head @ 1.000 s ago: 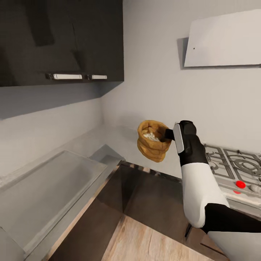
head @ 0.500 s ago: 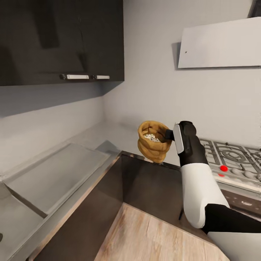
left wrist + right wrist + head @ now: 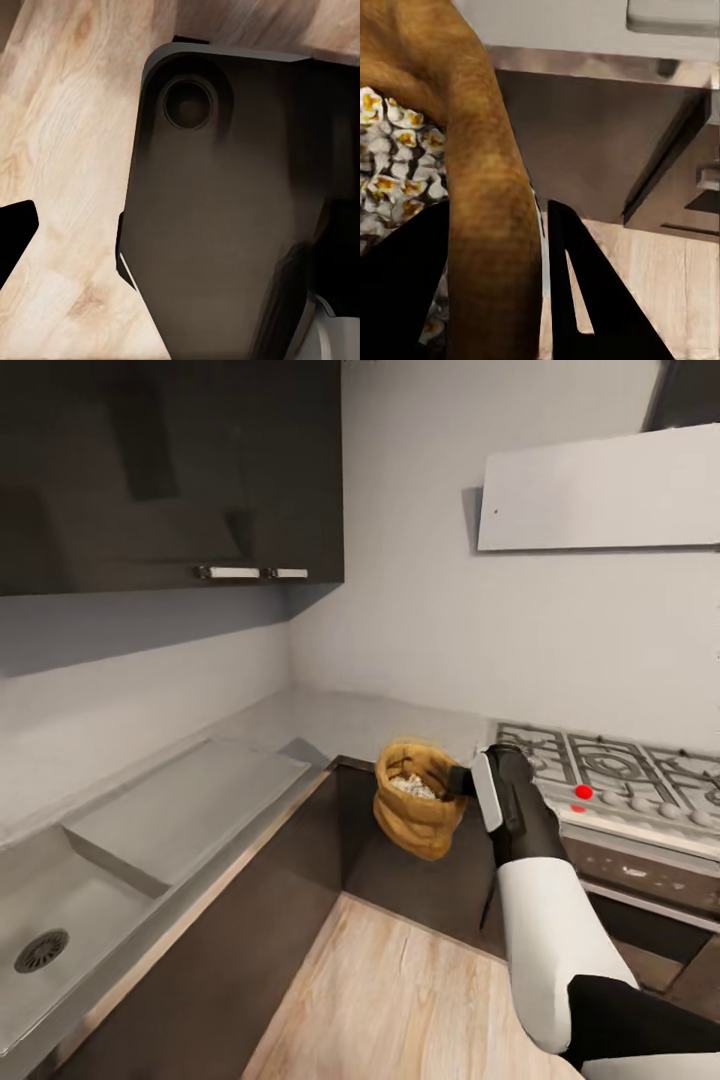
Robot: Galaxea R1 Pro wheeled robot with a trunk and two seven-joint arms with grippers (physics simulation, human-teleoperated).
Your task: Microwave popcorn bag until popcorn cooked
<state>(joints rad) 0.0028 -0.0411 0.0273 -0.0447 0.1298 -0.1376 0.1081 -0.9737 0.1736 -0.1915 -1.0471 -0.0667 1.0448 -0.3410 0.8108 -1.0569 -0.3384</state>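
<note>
The right claw [image 3: 462,778] pinches the rolled rim of the popcorn bag [image 3: 415,798], one finger [image 3: 585,300] outside the cloth and the other inside the mouth. The bag hangs upright beside the claw, in the air over the wooden floor [image 3: 400,1000], just off the corner of the countertop [image 3: 340,720] and well clear of the hob [image 3: 610,770]. White popcorn [image 3: 397,172] shows inside. This looks like the carrying step; next comes finding the microwave and keeping the bag level. Whether the left claw is spread I cannot tell.
</note>
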